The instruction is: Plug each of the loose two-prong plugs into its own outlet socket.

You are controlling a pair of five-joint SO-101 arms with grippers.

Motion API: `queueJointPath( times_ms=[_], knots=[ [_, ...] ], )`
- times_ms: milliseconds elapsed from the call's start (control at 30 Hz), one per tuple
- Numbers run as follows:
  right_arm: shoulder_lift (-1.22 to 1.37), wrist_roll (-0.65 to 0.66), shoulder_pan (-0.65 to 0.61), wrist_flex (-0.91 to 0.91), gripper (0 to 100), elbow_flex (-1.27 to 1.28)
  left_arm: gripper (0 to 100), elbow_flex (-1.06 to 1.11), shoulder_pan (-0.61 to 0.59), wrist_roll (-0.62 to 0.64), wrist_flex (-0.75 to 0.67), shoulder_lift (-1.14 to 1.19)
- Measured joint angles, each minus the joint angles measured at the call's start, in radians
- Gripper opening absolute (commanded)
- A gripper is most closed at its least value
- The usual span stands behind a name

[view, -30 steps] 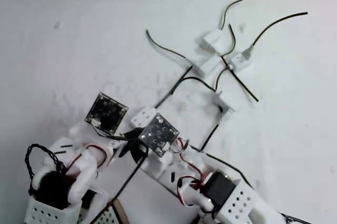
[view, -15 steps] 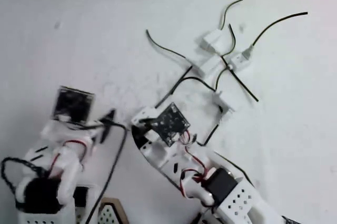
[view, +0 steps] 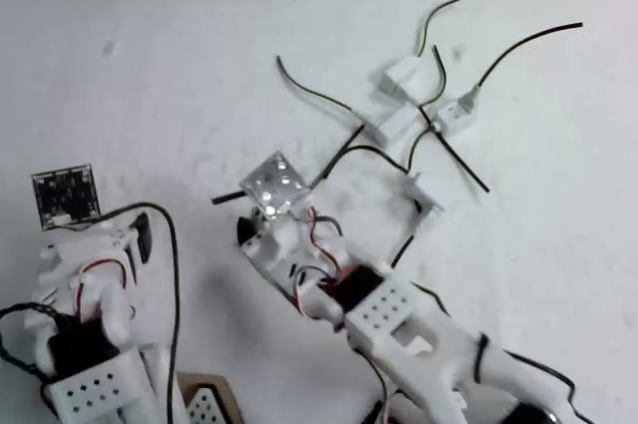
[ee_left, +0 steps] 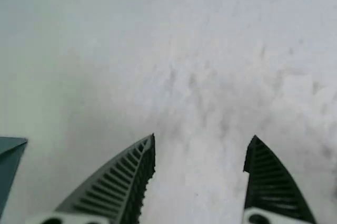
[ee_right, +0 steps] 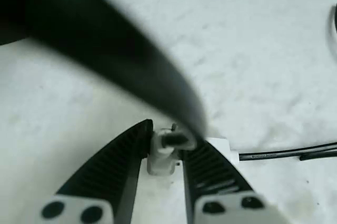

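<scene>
Two hands: right hand (ee_right: 166, 138) clenched on white plug (ee_right: 160, 162), black cord (ee_right: 121, 60) across; left hand (ee_left: 200, 145) released.

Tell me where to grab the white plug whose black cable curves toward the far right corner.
Probably across the long sides of the white plastic plug, straight down: it lies flat on the white table, and its black cable leaves one end, so avoid that end.

Passing room over table's (view: 150, 75) left, cords (view: 454, 151) and sockets (view: 403, 76) crowd far right
</scene>
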Motion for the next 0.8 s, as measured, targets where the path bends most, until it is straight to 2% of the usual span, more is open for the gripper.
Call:
queueJointPath(
  times_ms=[167,567,800],
  knots=[
    [0.158,0.071,0.012,-0.124,1.7,-0.003,28,0.069,0.0,0.0,-0.055,0.0],
    [0.184,0.077,0.028,-0.146,1.7,-0.006,28,0.075,-0.002,0.0,-0.061,0.0],
    [0.302,0.077,0.028,-0.221,1.7,-0.009,28,0.075,-0.002,0.0,-0.061,0.0]
  ],
)
